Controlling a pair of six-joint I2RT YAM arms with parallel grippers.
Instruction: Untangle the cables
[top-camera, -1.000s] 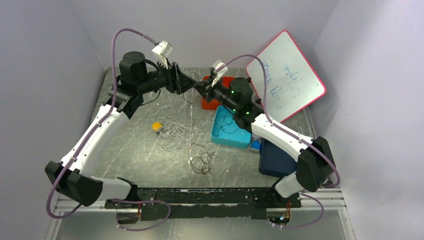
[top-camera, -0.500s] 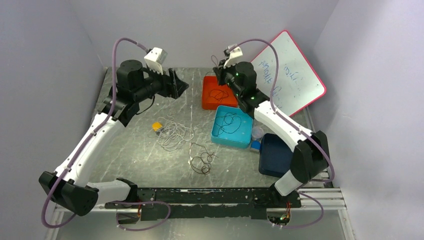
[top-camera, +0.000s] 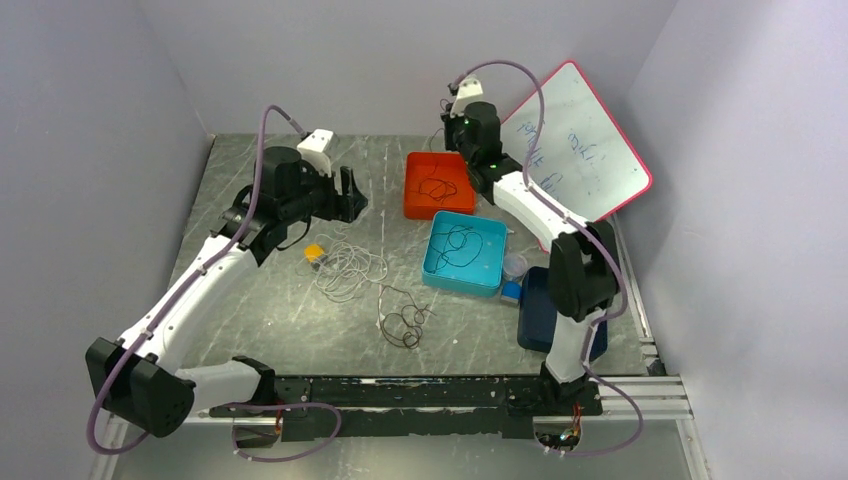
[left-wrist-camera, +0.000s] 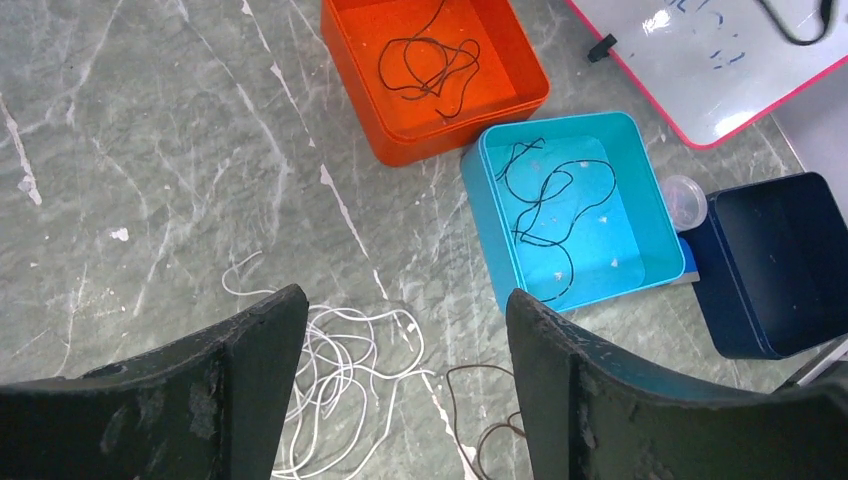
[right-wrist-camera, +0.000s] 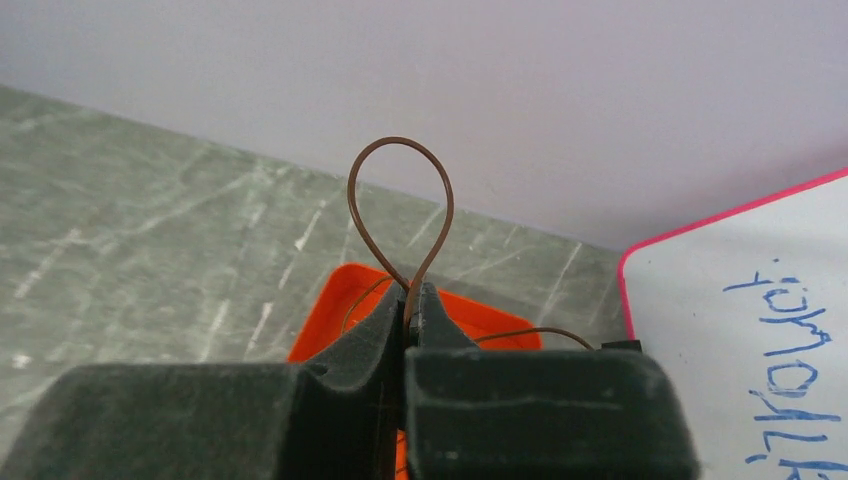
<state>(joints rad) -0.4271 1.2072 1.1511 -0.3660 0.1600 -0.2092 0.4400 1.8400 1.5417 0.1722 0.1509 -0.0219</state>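
A loose pile of white cable (top-camera: 347, 265) lies mid-table, also in the left wrist view (left-wrist-camera: 330, 370). A dark brown cable (top-camera: 403, 322) is coiled just in front of it. A black cable (top-camera: 437, 187) lies in the orange tray (top-camera: 415, 203) and another (top-camera: 458, 245) in the teal tray (top-camera: 433, 276). My left gripper (top-camera: 350, 195) is open and empty, above the table over the white pile (left-wrist-camera: 405, 300). My right gripper (top-camera: 443, 128) is raised behind the orange tray and shut on a thin brown cable, whose loop (right-wrist-camera: 400, 190) sticks up past the fingertips (right-wrist-camera: 413, 300).
A pink-framed whiteboard (top-camera: 575, 150) leans at the back right. A dark blue bin (top-camera: 545, 310) and a small clear round tub (top-camera: 514, 265) sit right of the teal tray. A small yellow object (top-camera: 314, 252) lies by the white pile. Walls close in on three sides.
The two grippers were close together over the table's middle; the right one has swung back and down behind the orange tray, still pinching the brown cable. The left one drew back left and lower.
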